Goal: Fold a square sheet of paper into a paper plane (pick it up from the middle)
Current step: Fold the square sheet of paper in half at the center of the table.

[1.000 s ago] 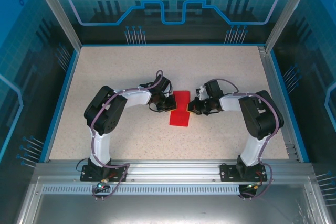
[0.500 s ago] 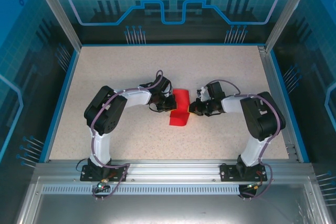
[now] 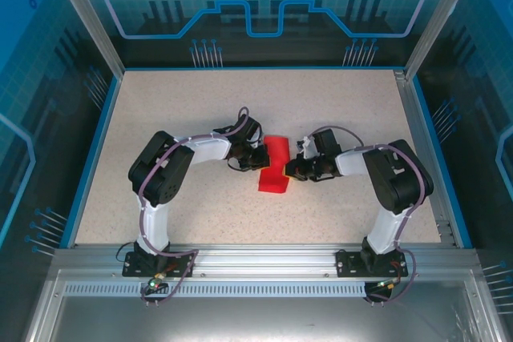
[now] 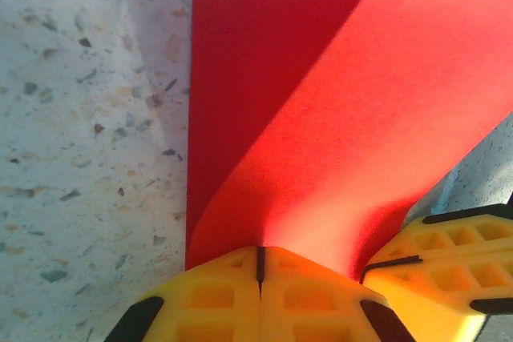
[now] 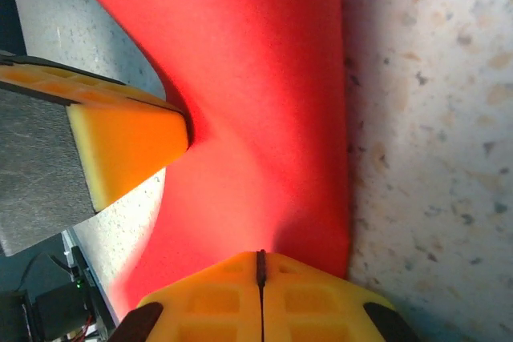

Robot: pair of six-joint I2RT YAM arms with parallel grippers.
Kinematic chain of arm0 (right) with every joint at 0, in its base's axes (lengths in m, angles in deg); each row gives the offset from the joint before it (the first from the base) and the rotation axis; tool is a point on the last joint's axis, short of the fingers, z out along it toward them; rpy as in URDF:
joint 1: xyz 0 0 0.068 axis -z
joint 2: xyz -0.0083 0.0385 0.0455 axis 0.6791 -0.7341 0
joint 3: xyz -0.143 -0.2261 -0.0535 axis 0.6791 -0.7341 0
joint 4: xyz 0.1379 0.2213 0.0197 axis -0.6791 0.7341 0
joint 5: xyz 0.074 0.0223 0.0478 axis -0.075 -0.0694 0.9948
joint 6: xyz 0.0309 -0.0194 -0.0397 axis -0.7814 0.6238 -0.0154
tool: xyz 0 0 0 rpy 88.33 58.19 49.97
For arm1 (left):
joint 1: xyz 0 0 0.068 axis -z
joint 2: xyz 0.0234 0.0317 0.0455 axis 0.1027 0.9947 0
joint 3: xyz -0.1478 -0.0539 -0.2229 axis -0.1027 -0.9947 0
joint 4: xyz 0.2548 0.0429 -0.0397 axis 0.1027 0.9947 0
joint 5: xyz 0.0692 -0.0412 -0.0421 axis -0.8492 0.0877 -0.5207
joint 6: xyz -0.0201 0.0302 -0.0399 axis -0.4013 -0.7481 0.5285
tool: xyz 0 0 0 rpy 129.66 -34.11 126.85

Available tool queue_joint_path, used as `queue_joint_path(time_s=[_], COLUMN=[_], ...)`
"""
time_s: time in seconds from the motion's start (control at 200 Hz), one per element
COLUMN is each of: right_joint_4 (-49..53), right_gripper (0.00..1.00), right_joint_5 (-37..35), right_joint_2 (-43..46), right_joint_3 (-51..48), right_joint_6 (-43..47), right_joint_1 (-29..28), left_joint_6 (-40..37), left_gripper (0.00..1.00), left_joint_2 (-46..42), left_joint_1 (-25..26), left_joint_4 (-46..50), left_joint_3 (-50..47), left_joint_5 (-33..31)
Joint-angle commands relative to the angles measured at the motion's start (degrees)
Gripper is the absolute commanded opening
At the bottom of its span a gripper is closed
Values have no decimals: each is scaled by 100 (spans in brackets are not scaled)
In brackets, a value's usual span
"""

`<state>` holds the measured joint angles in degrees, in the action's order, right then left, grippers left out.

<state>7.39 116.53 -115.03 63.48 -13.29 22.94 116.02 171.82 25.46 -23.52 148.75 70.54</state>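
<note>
The square sheet of paper is bright red and lies buckled at the table's middle, between both grippers. My left gripper is shut on its left edge; in the left wrist view the yellow jaws meet with the sheet rising out of them in a fold. From the right, my right gripper is shut on the opposite edge; its closed jaws pinch the paper. The two grippers nearly touch. The left gripper's fingers show in the right wrist view. No dart shape has formed.
The speckled beige tabletop surrounds the paper, with free room on every side. A blue rim and transparent walls enclose the table. The arm bases sit on the metal rail at the near edge.
My right gripper has moved left toward the left gripper. The paper between them has bunched up and looks narrower. The left arm has stayed put.
</note>
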Motion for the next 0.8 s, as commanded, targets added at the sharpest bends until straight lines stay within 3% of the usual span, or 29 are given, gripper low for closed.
queue_joint_path(time_s=[0.0,0.375,0.795], right_joint_4=[31,234,-24], right_gripper=[6,7,7], right_joint_5=[-141,127,-98], right_joint_2=[-179,721,255], right_joint_3=[-198,-163,-609], right_joint_6=[52,77,56], right_joint_1=[-44,-90,-170], left_joint_6=[-211,-223,-256], left_gripper=[0,0,0], left_joint_2=[300,336,340], left_joint_1=[75,81,70], left_joint_4=[409,422,467], left_joint_3=[-237,-227,-221], left_joint_5=[-331,-327,-332])
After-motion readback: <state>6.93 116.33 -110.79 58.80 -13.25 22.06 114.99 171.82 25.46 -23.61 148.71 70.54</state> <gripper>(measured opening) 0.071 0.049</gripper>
